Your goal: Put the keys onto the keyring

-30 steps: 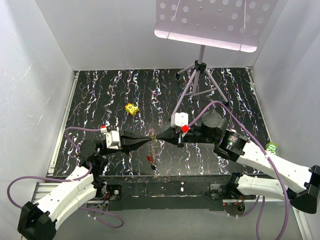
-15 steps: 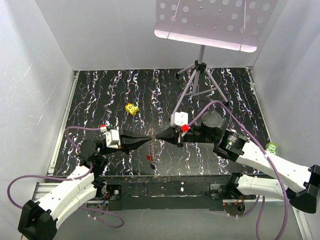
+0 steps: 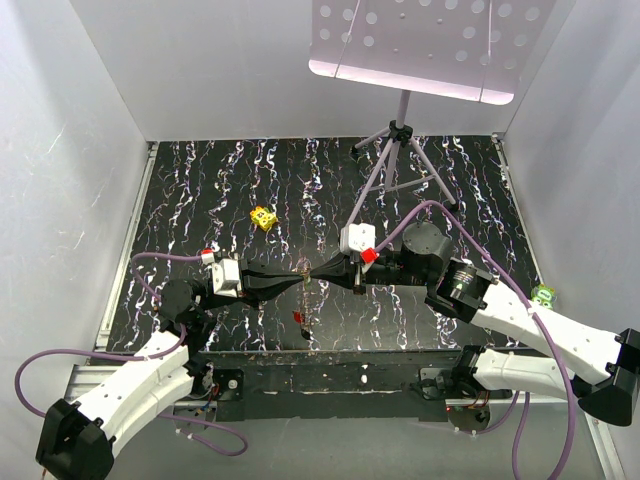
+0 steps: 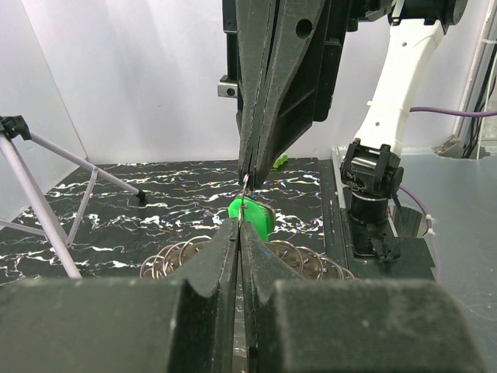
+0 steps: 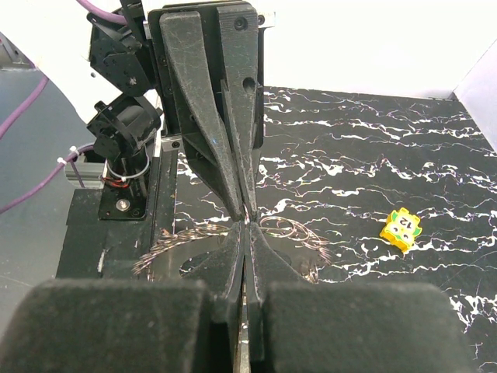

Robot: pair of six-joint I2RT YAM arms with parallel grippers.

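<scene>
**Where two pincers meet tip to tip, one keyring and one green key hang between them**

Where the two arms come together above the middle of the table [image 3: 200, 190], the keyring [image 4: 245, 184] shows as many thin wire loops in the air, not lying on the surface. One green key [image 4: 250, 218] sits just under these loops, its plastic head directly beyond the tips of the left gripper [image 4: 240, 233]. The right gripper [image 4: 248, 167] is clenched, and its tips nip the wire of the ring. The left gripper is nearly closed too, with a small gap between its fingers. Whether it pinches the key or the wire, I cannot tell.

A second key, the red key [image 3: 298, 318], hangs above the dark marbled table, near its front edge and a little below the meeting point. I count two keys clearly.

Further back lies one yellow block [image 3: 263, 217], well apart from both arms. One grey tripod [image 3: 400, 165] stands on three legs at the back, a little right of centre.
</scene>
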